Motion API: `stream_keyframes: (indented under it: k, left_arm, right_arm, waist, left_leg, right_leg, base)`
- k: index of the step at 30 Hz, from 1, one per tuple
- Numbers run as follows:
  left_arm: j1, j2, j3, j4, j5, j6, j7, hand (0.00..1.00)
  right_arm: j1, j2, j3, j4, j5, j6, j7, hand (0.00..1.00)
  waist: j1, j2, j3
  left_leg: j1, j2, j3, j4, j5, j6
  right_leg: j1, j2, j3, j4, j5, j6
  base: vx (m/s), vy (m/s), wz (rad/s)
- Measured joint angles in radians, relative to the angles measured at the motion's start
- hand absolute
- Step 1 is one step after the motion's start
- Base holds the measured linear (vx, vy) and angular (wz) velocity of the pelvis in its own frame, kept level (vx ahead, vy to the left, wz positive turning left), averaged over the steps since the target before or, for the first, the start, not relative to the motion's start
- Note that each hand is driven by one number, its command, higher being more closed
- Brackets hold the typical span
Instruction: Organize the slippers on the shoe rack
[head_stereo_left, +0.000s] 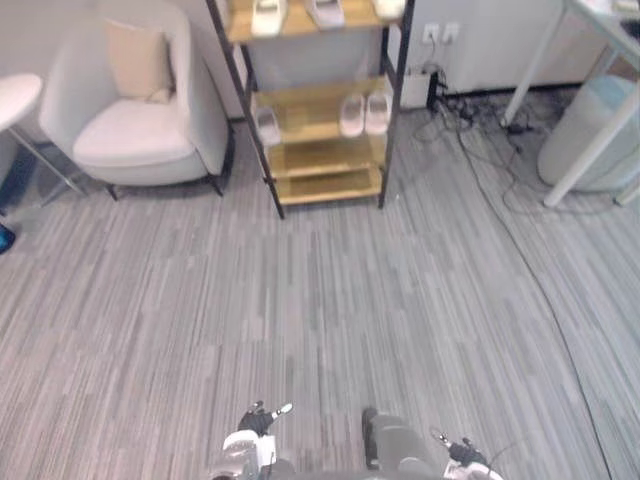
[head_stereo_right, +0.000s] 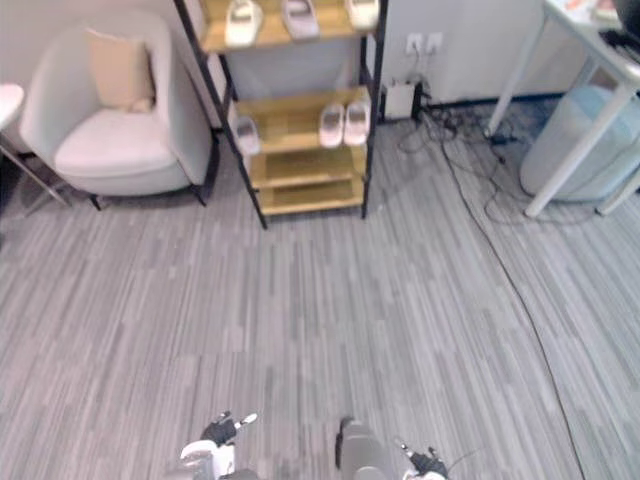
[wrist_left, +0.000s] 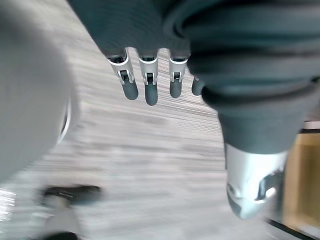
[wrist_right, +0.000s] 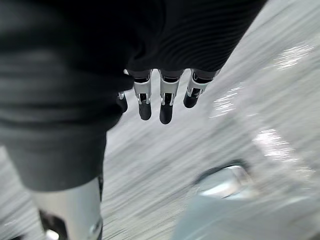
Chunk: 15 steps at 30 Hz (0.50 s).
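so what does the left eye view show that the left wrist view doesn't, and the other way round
Left eye view: the pale slippers on the shoe rack's top and middle shelves, and the armchair beside it. Left wrist view: the left robot hand from close, fingers straight, holding nothing. Shared: the grey striped floor, part of the shoe rack, and that hand, small at the left eye view's bottom edge.
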Motion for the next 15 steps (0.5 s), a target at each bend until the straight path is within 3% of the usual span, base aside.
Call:
stream_keyframes:
  k: [2,4,6,7,8,9,10,11,13,14,15]
  left_arm:
    - [0.000,-0.005,-0.001,-0.013,0.000,-0.006,0.000,0.00]
    - [-0.001,-0.009,-0.013,-0.021,0.000,-0.013,0.002,0.00]
    - [-0.001,-0.014,-0.019,-0.014,0.001,-0.013,0.002,0.00]
    - [-0.005,-0.015,-0.024,-0.007,0.001,-0.013,0.003,0.00]
    - [-0.009,-0.010,-0.025,-0.002,0.002,-0.014,0.003,0.00]
    - [-0.010,0.002,-0.030,0.018,0.005,-0.012,0.003,0.00]
    - [-0.009,0.006,-0.031,0.024,0.012,-0.009,0.003,0.00]
    - [-0.011,0.012,-0.031,0.034,0.018,-0.009,0.003,0.00]
    - [-0.012,0.022,-0.064,0.043,0.018,-0.006,0.002,0.00]
    - [-0.015,0.031,-0.087,0.052,0.018,0.000,0.003,0.00]
    - [-0.017,0.032,-0.091,0.057,0.018,0.009,0.003,0.00]
  right_arm:
    - [-0.004,0.004,0.006,-0.004,0.000,0.001,0.000,0.00]
    - [-0.007,0.010,0.002,-0.024,0.000,0.001,0.000,0.00]
    - [-0.007,0.010,-0.036,-0.025,0.000,0.001,0.000,0.00]
    - [-0.016,0.004,-0.052,-0.002,-0.001,0.001,0.000,0.00]
    - [-0.026,0.004,-0.065,0.023,-0.002,0.006,-0.001,0.00]
    - [-0.027,0.011,-0.068,0.032,-0.003,0.005,-0.002,0.00]
    - [-0.020,0.015,-0.068,0.038,-0.003,0.005,-0.001,0.00]
    - [-0.010,0.018,-0.070,0.050,-0.005,0.006,-0.001,0.00]
    - [0.001,0.019,-0.072,0.056,-0.012,0.007,0.004,0.00]
    - [0.000,0.026,-0.073,0.055,-0.026,0.009,0.005,0.00]
    - [0.000,0.022,-0.073,0.052,-0.036,0.010,0.005,0.00]
  waist:
    - [0.011,-0.004,0.001]
    - [0.013,0.002,0.001]
    - [0.015,0.021,-0.008]
    - [0.020,0.033,-0.012]
    - [0.032,0.028,-0.015]
    - [0.037,0.014,-0.032]
    - [0.034,-0.010,-0.053]
    - [0.030,-0.044,-0.062]
    - [0.012,-0.054,-0.060]
    - [0.004,-0.053,-0.050]
    - [0.004,-0.051,-0.045]
  left_leg:
    - [-0.053,0.000,0.053,-0.100,-0.030,0.006]
    - [-0.078,-0.057,0.098,-0.389,-0.026,0.001]
    - [-0.112,-0.121,0.045,-0.655,0.036,-0.025]
    - [-0.129,-0.133,0.000,-0.681,0.095,-0.024]
    - [-0.120,-0.149,-0.020,-0.682,0.139,0.008]
    - [-0.118,-0.175,-0.015,-0.678,0.126,0.074]
    - [-0.104,-0.200,-0.001,-0.679,0.095,0.086]
    - [-0.079,-0.242,0.014,-0.686,0.065,0.088]
    - [-0.019,-0.268,0.014,-0.683,0.038,0.117]
    - [0.041,-0.273,0.006,-0.678,0.024,0.119]
    - [0.085,-0.270,0.007,-0.676,0.025,0.120]
  right_leg:
    - [0.040,-0.004,0.010,-0.020,-0.016,0.005]
    - [0.072,-0.013,0.024,-0.050,-0.029,0.012]
    - [0.097,-0.005,0.050,-0.085,-0.046,0.020]
    - [0.106,0.006,0.065,-0.110,-0.051,0.028]
    - [0.117,0.007,0.099,-0.116,-0.065,0.039]
    - [0.123,-0.013,0.126,-0.102,-0.091,0.056]
    - [0.111,-0.038,0.144,-0.062,-0.113,0.076]
    - [0.071,-0.069,0.161,0.057,-0.144,0.136]
    - [0.002,-0.083,0.180,0.311,-0.099,0.277]
    - [-0.051,-0.095,0.164,0.488,-0.056,0.311]
    - [-0.077,-0.108,0.135,0.577,-0.054,0.275]
  base:
    - [0.15,-0.020,-0.14]
    - [0.29,0.070,-0.18]
    - [0.34,0.133,-0.29]
    - [0.43,0.217,-0.62]
    - [0.54,0.282,-0.75]
    - [0.47,0.234,-0.64]
    - [0.53,0.172,-0.36]
    - [0.54,0.141,-0.08]
    - [0.52,0.129,0.14]
    - [0.53,0.077,0.14]
    - [0.51,0.055,-0.06]
